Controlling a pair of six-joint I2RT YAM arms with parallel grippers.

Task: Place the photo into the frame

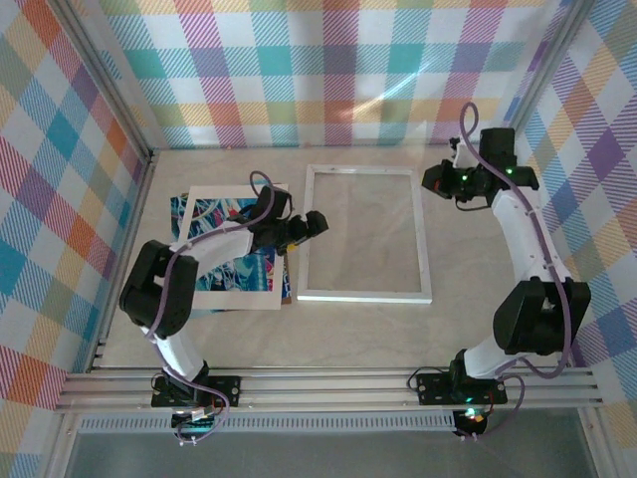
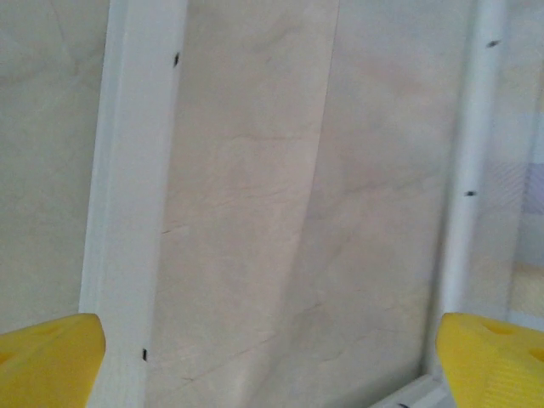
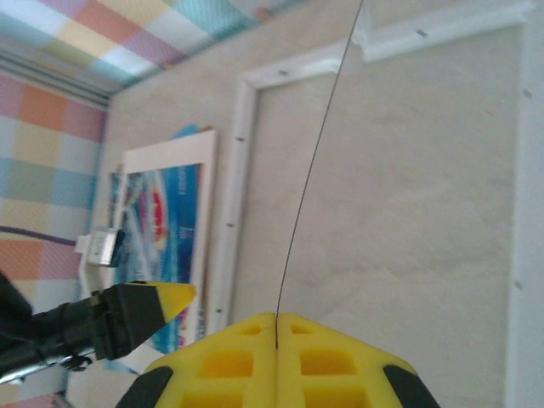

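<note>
Counting two arms, one white frame [image 1: 363, 296] lying flat mid-table, one cream mat [image 1: 239, 299] just left of it, and one photo [image 1: 187, 214] tucked under that mat, blue edges poking out, so not in the frame yet. Left gripper [image 1: 317, 221] over the frame's left rail, fingers spread wide. Right gripper [image 1: 441, 181] beside the far right corner, fingers pressed together, thin dark line [image 3: 319, 144] running up from the seam, can't tell what. Pale marbled tabletop [image 1: 348, 339], plaid walls [image 1: 299, 60] all round.

The left hand [image 2: 272, 361] has its fingers spread wide; the right hand [image 3: 276, 330] has its fingers pressed together.
</note>
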